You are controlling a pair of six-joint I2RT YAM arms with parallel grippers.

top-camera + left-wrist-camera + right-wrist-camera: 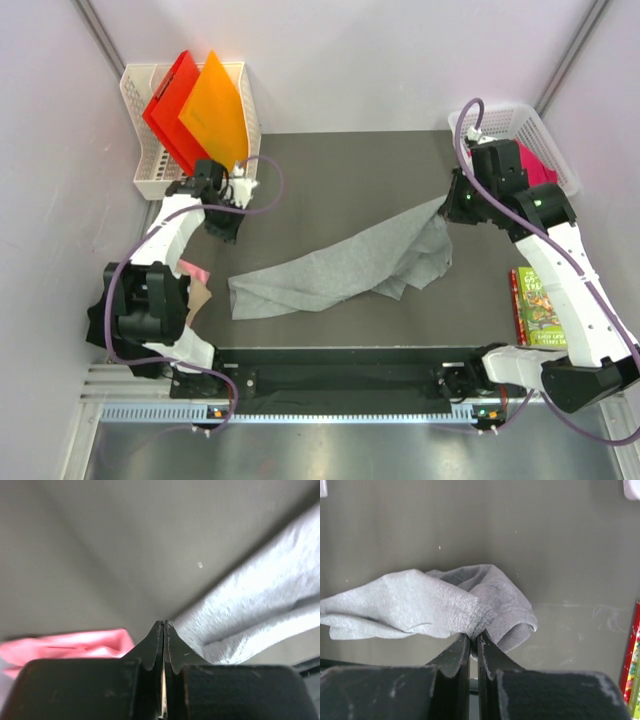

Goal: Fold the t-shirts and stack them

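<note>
Operator: Grip on the grey shirt (340, 272), how does it stand?

Instructor: Your right jaws are pinched on a bunched fold at its far right end. The rest slopes down from there, with its left part on the bench (330, 170). Your left jaws are closed with nothing between them, hovering near the shirt's left part, not touching it.

Operator: Danger from here?

Instructor: You hold a thin pinch of cloth, not a clean hem. Lift higher on that alone and the shirt will likely hang twisted or slip out, since its left end has no hold.

Operator: Obstacles?

Instructor: The left basket (135, 120), with a red folder (170, 100) and an orange folder (215, 105), stands just behind your left arm (180, 225). A green book (540, 305) lies at the bench's right edge. A pink shirt (195, 270) lies by your left arm, and more pink cloth (540, 170) sits in the right basket (510, 108).
</note>
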